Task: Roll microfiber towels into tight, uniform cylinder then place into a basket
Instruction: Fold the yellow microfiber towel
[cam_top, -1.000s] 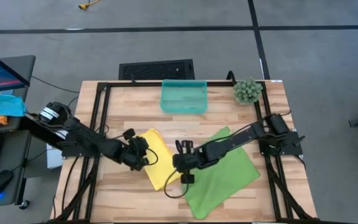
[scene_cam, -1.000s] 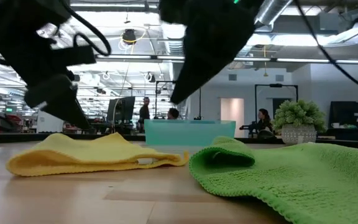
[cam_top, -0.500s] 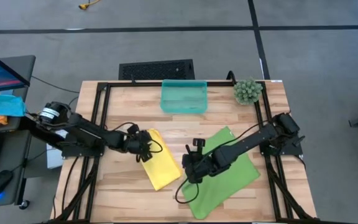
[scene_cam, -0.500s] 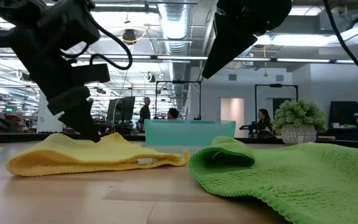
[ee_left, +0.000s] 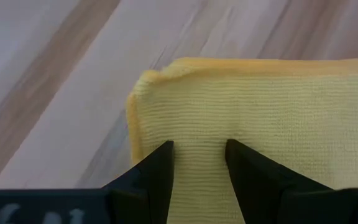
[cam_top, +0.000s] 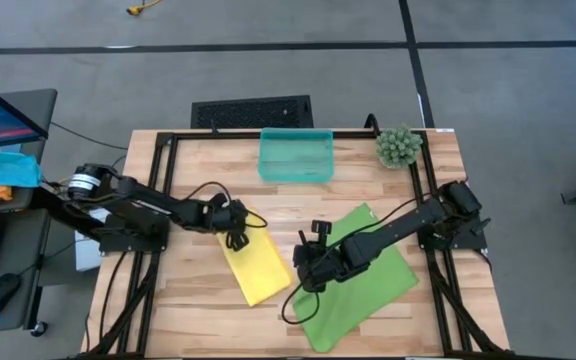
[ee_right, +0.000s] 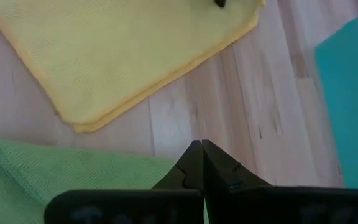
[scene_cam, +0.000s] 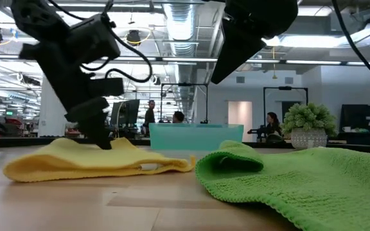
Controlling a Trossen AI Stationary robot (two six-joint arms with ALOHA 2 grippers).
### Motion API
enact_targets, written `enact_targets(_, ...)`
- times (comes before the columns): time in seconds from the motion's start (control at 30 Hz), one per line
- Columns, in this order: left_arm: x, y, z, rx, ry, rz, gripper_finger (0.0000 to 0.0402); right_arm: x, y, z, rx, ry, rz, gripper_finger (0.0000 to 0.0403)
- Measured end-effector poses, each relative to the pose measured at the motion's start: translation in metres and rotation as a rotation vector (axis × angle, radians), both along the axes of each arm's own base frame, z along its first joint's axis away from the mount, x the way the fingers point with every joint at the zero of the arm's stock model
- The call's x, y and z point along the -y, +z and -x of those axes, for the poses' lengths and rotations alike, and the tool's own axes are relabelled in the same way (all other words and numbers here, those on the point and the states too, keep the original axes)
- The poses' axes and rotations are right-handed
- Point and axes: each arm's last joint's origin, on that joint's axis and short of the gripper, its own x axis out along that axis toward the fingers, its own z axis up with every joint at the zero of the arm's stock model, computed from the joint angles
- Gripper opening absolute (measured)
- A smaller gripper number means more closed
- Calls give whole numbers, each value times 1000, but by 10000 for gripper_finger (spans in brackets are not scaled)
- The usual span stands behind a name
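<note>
Left gripper: the left gripper sits low over the far corner of the yellow towel; in its wrist view the fingers stand a little apart, pressed on the cloth, with a strip of yellow between them, not yet pinched.
Right gripper: the right gripper hangs above the left edge of the green towel, its fingers closed together on nothing.
Yellow towel: lies folded and flat, directly under the left gripper and running away from it toward the right gripper; it is not rolled.
Green towel: spread beneath and beyond the right gripper, one corner humped up just beside the yellow towel's edge.
Basket: the basket stands well beyond both grippers, at the far side of the table, with nothing visible in it.
Risk, grip: closing here may catch only the top layer, so the fold opens as the corner lifts.
Risk, roll: starting from a corner likely gives a skewed, cone-shaped roll instead of an even cylinder.
Risk, drag: pressing without holding the far end could slide the whole towel across the wood.
Risk, snag: the raised green corner may get swept into the roll.
</note>
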Motion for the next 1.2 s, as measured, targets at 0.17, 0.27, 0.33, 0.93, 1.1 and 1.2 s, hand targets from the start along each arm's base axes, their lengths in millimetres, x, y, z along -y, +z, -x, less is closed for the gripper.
enact_targets(0.17, -8, -11, -15, 2, -43, -25, 141, 0, 0, 0, 0, 0, 0, 20)
enact_targets(0.27, -12, -11, -25, 6, -80, -45, 141, 0, 0, 0, 0, 0, 0, 17)
enact_targets(0.33, -13, -7, -31, 4, -123, -68, 141, 0, 0, 0, -1, 0, 0, 15)
enact_targets(0.93, 37, 39, -36, 74, -372, -153, 141, 0, -1, 1, -14, -5, 3, 18)
enact_targets(1.1, 76, 34, -30, 109, -422, -87, 141, 0, -1, 2, -17, -12, 2, 21)
enact_targets(1.2, 98, 24, -25, 98, -439, -79, 141, 0, -1, 2, -17, -12, 2, 19)
